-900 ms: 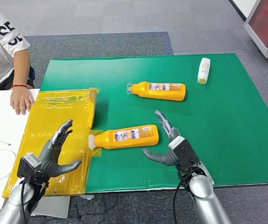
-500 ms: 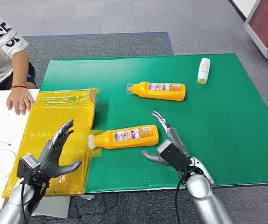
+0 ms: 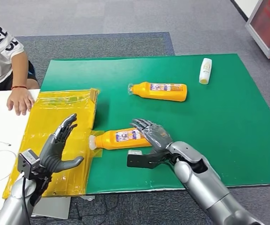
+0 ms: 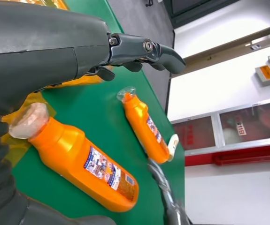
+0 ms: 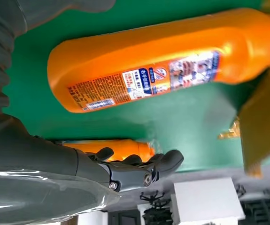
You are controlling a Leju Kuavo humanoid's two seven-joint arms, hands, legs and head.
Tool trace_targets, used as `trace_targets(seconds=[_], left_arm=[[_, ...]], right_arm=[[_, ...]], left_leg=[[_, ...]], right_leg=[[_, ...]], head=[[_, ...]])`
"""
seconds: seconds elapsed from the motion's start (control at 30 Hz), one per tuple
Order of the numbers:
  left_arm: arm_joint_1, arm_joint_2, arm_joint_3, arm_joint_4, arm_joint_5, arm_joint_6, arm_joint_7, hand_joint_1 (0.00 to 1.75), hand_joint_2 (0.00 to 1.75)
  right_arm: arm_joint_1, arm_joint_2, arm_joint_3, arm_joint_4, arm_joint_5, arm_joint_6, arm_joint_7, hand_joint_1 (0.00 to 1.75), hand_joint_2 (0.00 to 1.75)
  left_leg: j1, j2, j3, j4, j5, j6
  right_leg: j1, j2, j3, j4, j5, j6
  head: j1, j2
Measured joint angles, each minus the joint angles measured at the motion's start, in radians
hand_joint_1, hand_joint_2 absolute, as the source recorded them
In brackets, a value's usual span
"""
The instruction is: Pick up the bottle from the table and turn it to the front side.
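Green mat on the table: right hand approaching the near bottle.

The near orange bottle (image 3: 126, 138) is lying across the green mat (image 3: 232, 122), cap toward the yellow-taped cardboard (image 3: 51, 117). The right hand (image 3: 154, 136), fingers spread and empty, is hovering over its base end; the left hand (image 3: 57, 147), also spread and empty, is waiting farther off.

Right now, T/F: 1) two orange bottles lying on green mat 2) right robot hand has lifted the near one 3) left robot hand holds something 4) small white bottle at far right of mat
1) Near orange bottle and far orange bottle lie on the green mat: true.
2) False: the right robot hand is over the near bottle, which lies on the mat.
3) False: the left robot hand is open, empty.
4) Small white bottle: true.
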Motion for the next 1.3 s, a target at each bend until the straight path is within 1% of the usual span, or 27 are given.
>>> trace_targets(seconds=[0.37, 0.67, 0.77, 0.9, 1.07, 1.3], left_arm=[[-0.008, 0.0, -0.004, 0.028, 0.0, 0.0, -0.009, 0.0, 1.75], [-0.011, -0.001, -0.004, 0.048, -0.001, 0.001, -0.011, 0.0, 1.75], [-0.014, -0.001, -0.004, 0.054, -0.002, 0.001, -0.011, 0.0, 1.75], [-0.023, -0.002, -0.005, 0.058, -0.002, 0.0, -0.011, 0.0, 1.75], [-0.033, -0.004, -0.005, 0.064, 0.0, 0.0, -0.01, 0.0, 1.75], [-0.056, -0.008, -0.008, 0.083, 0.007, -0.006, -0.012, 0.0, 1.75]], right_arm=[[-0.213, -0.005, 0.197, 0.202, 0.061, 0.079, 0.104, 0.0, 1.75], [-0.325, 0.012, 0.299, 0.332, 0.074, 0.15, 0.156, 0.0, 1.75], [-0.351, 0.027, 0.326, 0.375, 0.072, 0.196, 0.179, 0.0, 1.75], [-0.376, 0.043, 0.358, 0.42, 0.064, 0.244, 0.191, 0.0, 1.75], [-0.398, 0.051, 0.39, 0.455, 0.031, 0.275, 0.191, 0.0, 1.75], [-0.415, 0.051, 0.414, 0.485, -0.06, 0.286, 0.157, 0.0, 1.75]], left_leg=[[0.0, 0.0, 0.0, 0.0, 0.0, 0.0], [0.0, 0.0, 0.0, 0.0, 0.0, 0.0], [0.0, 0.0, 0.0, 0.0, 0.0, 0.0], [0.0, 0.0, 0.0, 0.0, 0.0, 0.0], [0.0, 0.0, 0.0, 0.0, 0.0, 0.0], [0.0, 0.0, 0.0, 0.0, 0.0, 0.0]], right_leg=[[0.0, 0.0, 0.0, 0.0, 0.0, 0.0], [0.0, 0.0, 0.0, 0.0, 0.0, 0.0], [0.0, 0.0, 0.0, 0.0, 0.0, 0.0], [0.0, 0.0, 0.0, 0.0, 0.0, 0.0], [0.0, 0.0, 0.0, 0.0, 0.0, 0.0], [0.0, 0.0, 0.0, 0.0, 0.0, 0.0]], head=[[0.0, 0.0], [0.0, 0.0], [0.0, 0.0], [0.0, 0.0], [0.0, 0.0], [0.0, 0.0]])
